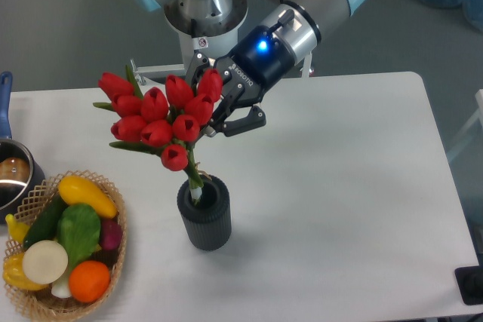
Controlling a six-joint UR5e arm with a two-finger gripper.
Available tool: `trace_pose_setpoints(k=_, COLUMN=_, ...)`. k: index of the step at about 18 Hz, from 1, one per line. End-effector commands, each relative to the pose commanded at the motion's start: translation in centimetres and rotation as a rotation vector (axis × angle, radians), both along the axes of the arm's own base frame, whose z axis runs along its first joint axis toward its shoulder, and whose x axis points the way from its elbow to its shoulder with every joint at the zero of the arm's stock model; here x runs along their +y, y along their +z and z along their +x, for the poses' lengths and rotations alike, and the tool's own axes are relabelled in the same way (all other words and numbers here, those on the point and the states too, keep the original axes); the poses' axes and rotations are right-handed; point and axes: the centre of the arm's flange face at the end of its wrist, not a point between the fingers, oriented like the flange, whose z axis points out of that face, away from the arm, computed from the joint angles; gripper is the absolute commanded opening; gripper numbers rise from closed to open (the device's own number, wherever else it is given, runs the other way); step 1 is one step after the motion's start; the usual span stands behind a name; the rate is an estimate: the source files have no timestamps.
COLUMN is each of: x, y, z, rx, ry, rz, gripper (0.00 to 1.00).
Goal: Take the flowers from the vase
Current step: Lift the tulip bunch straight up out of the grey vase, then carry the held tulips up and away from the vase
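A bunch of red tulip flowers (pixel 160 115) with green leaves hangs above the dark grey ribbed vase (pixel 204 213), which stands upright on the white table. The thin green stems (pixel 196 179) still reach down into the vase mouth. My gripper (pixel 217 115) is shut on the flowers at the right side of the bunch, its black fingers partly hidden behind the buds. The blue-lit wrist slants up to the right from there.
A wicker basket (pixel 113 275) of colourful vegetables sits at the front left. A steel pot (pixel 13 177) with a blue handle is at the left edge. The robot base (pixel 202 28) stands behind the table.
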Motion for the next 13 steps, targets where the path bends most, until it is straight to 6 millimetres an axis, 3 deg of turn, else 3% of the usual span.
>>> trace_pose_setpoints(k=6, x=-2.3, y=1.5, z=-1.8, rx=-0.022, ry=0.046, rz=0.039, gripper=0.36)
trace_pose_setpoints(k=10, x=-5.3, y=1.8, z=-4.7, rx=-0.019, ry=0.121, rz=0.041, gripper=0.36)
trace_pose_setpoints(k=13, x=-9.2, y=1.6, z=-8.1, rx=-0.012, ry=0.216, rz=0.039, gripper=0.36)
